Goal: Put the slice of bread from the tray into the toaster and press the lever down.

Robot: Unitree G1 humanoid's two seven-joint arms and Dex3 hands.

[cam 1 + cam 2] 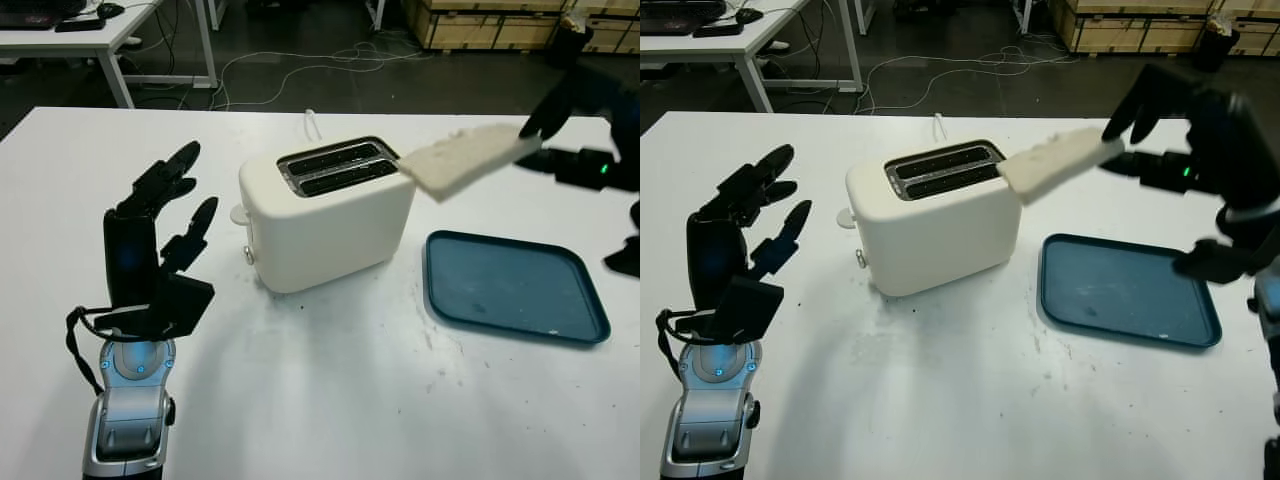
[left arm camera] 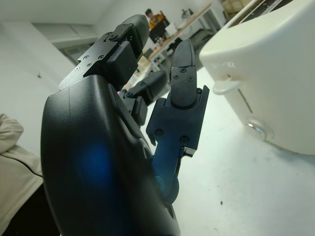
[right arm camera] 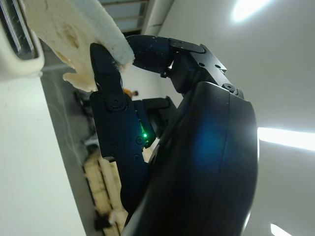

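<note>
Bread slice held in the air, tilted, its lower end just over the right edge of the toaster's top, near the slots but not inside them. Nearest, at the lower left of the head views: left hand, raised upright over the white table, holding nothing, open, standing apart from the toaster's left side. Farther in, at the middle of the table: cream toaster with two dark slots on top; lever sticking out of its left end, a small round knob just below it. To the right of the toaster, apart from it: blue tray, lying flat on the table. Above and beyond the tray: right hand, black fingers pinching the far end of the bread from both faces. Beyond the table: dark floor with white cables, another white table at the far left, wooden crates at the far right.
</note>
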